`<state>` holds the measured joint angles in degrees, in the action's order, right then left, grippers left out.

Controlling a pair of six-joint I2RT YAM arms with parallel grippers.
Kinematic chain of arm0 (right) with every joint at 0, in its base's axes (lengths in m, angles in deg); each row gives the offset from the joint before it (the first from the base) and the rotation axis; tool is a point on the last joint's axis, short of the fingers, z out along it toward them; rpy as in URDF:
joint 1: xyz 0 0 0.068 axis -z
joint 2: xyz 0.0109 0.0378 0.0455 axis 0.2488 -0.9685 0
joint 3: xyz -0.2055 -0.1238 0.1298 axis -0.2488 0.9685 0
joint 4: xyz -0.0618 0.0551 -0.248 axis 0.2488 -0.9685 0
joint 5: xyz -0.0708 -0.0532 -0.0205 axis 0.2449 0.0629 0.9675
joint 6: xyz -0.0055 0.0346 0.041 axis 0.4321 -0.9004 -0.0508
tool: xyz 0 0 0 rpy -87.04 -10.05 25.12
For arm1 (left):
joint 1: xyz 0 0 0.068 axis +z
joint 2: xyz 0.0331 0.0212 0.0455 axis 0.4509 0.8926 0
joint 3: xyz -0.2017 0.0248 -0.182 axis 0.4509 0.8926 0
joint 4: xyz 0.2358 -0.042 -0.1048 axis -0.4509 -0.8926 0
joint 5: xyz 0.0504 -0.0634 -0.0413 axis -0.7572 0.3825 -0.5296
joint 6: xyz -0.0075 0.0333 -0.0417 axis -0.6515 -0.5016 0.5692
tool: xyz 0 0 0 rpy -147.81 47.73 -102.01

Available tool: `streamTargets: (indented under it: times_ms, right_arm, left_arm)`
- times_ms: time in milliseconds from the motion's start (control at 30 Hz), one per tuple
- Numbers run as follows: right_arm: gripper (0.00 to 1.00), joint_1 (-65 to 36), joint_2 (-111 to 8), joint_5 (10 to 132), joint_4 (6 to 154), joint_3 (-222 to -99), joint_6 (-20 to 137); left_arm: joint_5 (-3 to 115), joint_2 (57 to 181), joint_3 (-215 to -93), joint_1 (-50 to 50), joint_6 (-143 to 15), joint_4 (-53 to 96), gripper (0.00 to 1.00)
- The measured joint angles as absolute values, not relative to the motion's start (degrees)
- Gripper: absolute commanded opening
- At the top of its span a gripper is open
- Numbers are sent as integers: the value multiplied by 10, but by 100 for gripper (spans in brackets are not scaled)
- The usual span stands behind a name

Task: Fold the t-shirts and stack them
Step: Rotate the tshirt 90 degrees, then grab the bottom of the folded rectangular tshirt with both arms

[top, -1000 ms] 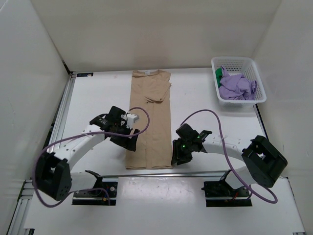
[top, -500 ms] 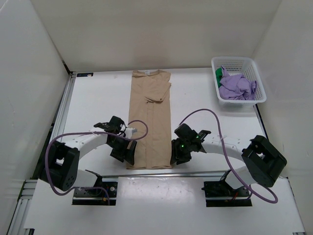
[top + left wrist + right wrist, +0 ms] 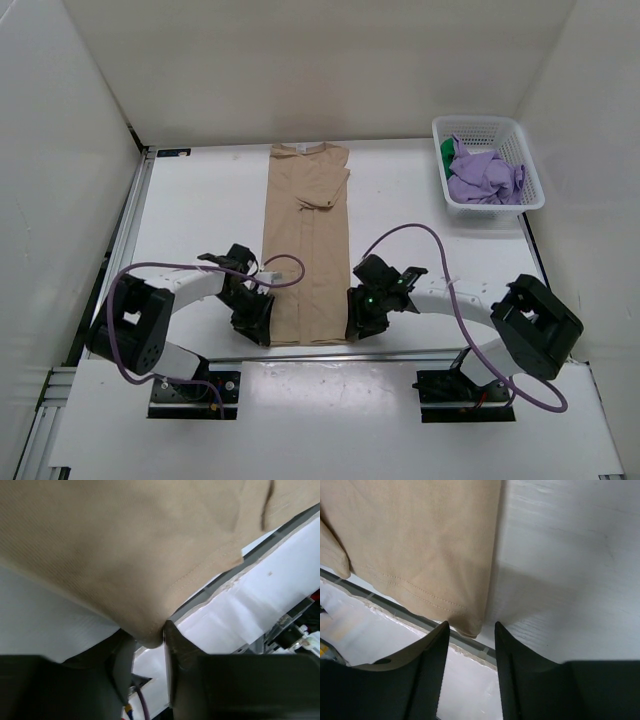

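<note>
Tan t-shirt [image 3: 306,240]; folded strip; long axis near-to-far; collar far; hem near

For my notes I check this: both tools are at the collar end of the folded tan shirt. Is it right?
No: the left tool and right tool are at the hem end of the folded tan shirt, as the top external view shows.

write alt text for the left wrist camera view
The hem corner of the tan t-shirt dips between the two dark fingers of the left gripper, which sit close on either side of it. Whether they pinch it yet is unclear. The white table shows beneath the cloth.
</note>
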<state>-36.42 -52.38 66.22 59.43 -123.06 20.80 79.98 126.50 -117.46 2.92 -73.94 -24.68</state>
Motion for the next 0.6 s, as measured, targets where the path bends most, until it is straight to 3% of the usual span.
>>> streamTargets:
  times_ms: [167,233,600]
  right_arm:
    - [12,-367,-535,659,597,-1231,210]
    - [2,-367,-537,656,599,-1231,209]
    - [0,-364,-538,661,559,-1313,235]
  left_arm:
    - [787,1284,-1177,30,-739,-254,10]
    - [784,1294,-1187,29,-740,-260,10]
    - [748,1284,-1287,27,-749,-266,10]
